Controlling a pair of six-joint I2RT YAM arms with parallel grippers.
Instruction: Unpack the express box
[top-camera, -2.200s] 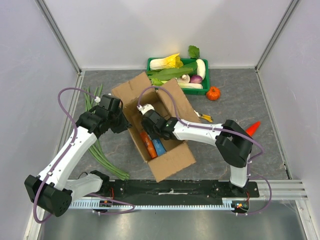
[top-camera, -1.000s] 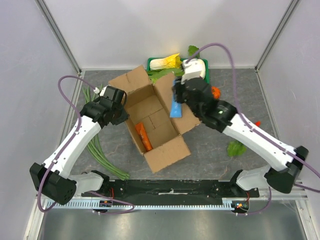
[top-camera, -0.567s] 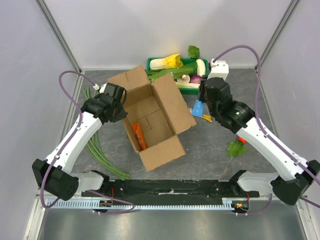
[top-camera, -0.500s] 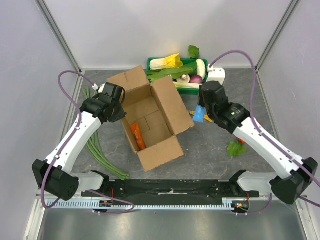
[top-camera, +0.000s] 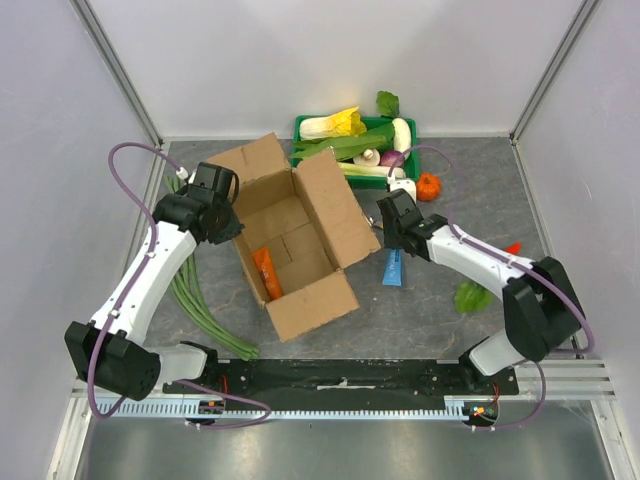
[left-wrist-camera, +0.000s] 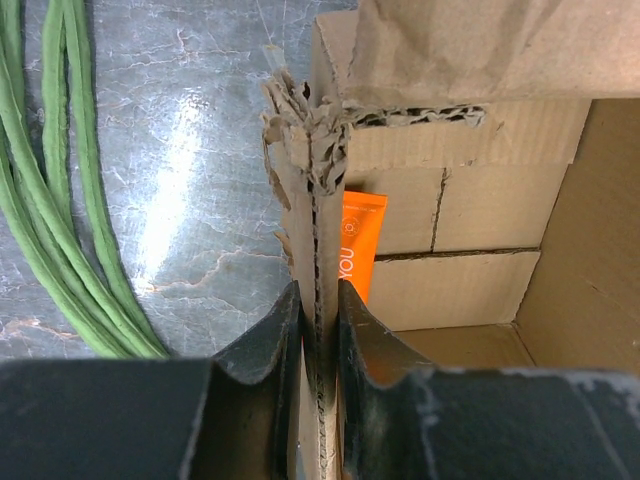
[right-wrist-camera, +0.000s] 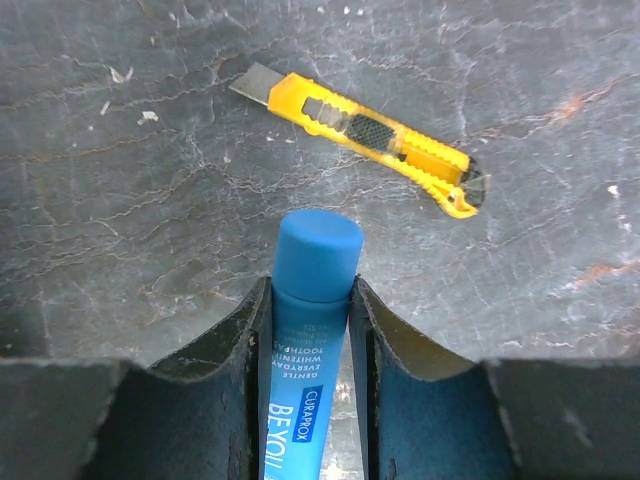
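Note:
The express box (top-camera: 318, 208), a brown carton with its flaps spread, lies open in the middle of the table. My left gripper (top-camera: 224, 212) is shut on its left wall, a finger on each side of the torn cardboard edge (left-wrist-camera: 318, 200). An orange tube (top-camera: 265, 272) lies on the box floor and shows past the wall (left-wrist-camera: 358, 245). My right gripper (top-camera: 394, 243) is just right of the box, low over the table, shut on a blue toothpaste tube (right-wrist-camera: 312, 300), cap pointing away. The blue toothpaste tube (top-camera: 393, 268) sticks out toward the near edge.
A yellow box cutter (right-wrist-camera: 360, 135) lies on the table just beyond the tube's cap. A green tray (top-camera: 411, 170) of vegetables stands at the back. Long green beans (top-camera: 195, 290) lie left of the box. A small pumpkin (top-camera: 427, 186), a leaf (top-camera: 468, 296) and a red pepper (top-camera: 510, 248) are on the right.
My right arm lifted the blue tube out of the box, swung it right and lowered it beside the box. The left gripper kept its hold on the wall; the box shifted slightly.

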